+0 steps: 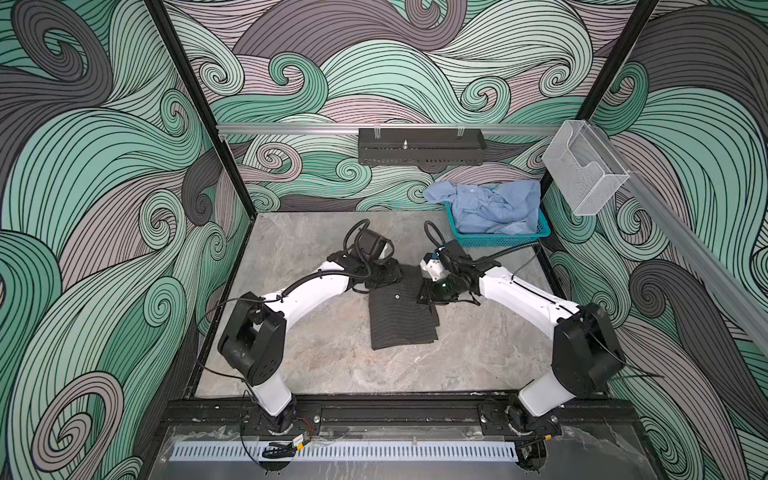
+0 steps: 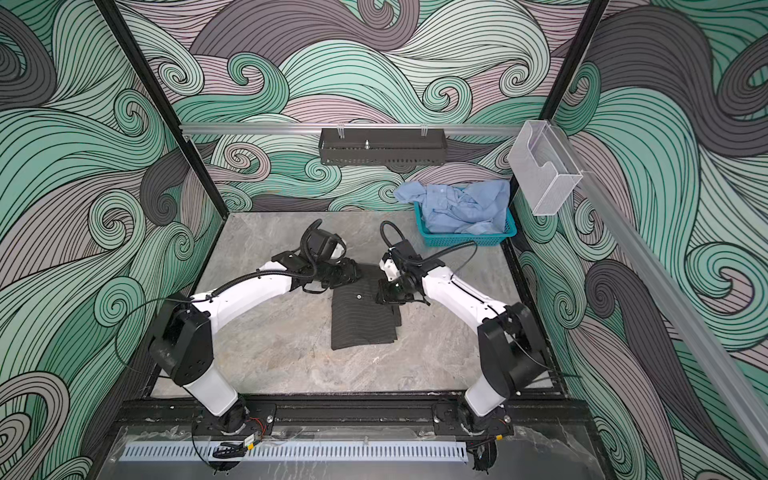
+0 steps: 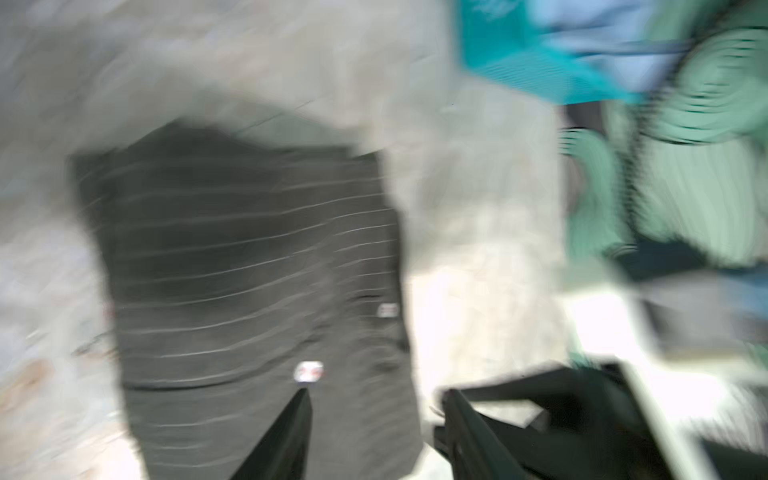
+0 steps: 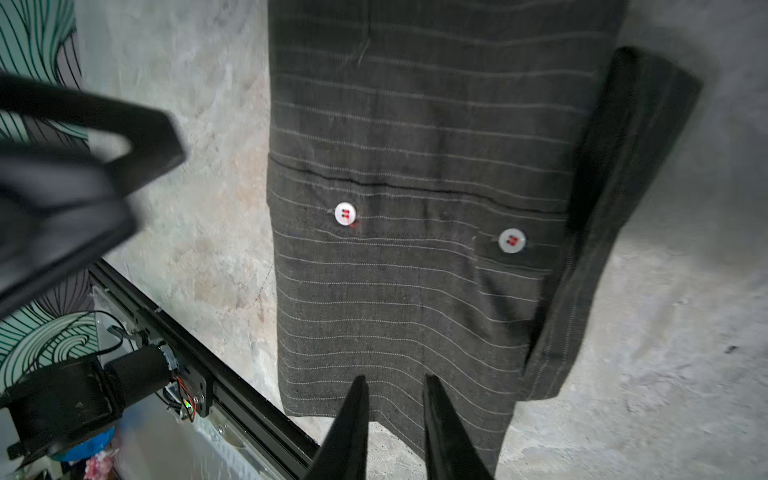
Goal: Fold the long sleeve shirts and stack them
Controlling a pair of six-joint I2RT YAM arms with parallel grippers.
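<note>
Your charcoal pinstriped shirt (image 1: 401, 320) lies folded into a rectangle at the middle of the marble table (image 1: 316, 365). One underlayer (image 4: 631, 166) pokes out past its side edge. The light blue shirt (image 1: 486, 205) sits crumpled and unfolded in the teal basket (image 1: 498, 240) at the back right.

The right gripper (image 4: 395, 380) hovers over the fold's edge with its jaws a narrow slit apart and no cloth visibly nipped. The left gripper (image 3: 376, 399) is clearly parted and empty, with one finger over the fabric and one over the table; its wrist view is smeared.

If a fingertip drags as you pull away, it would likely peel up the top layer and undo the fold. That protruding underlayer may also skew the stack once the blue shirt is laid on it.
</note>
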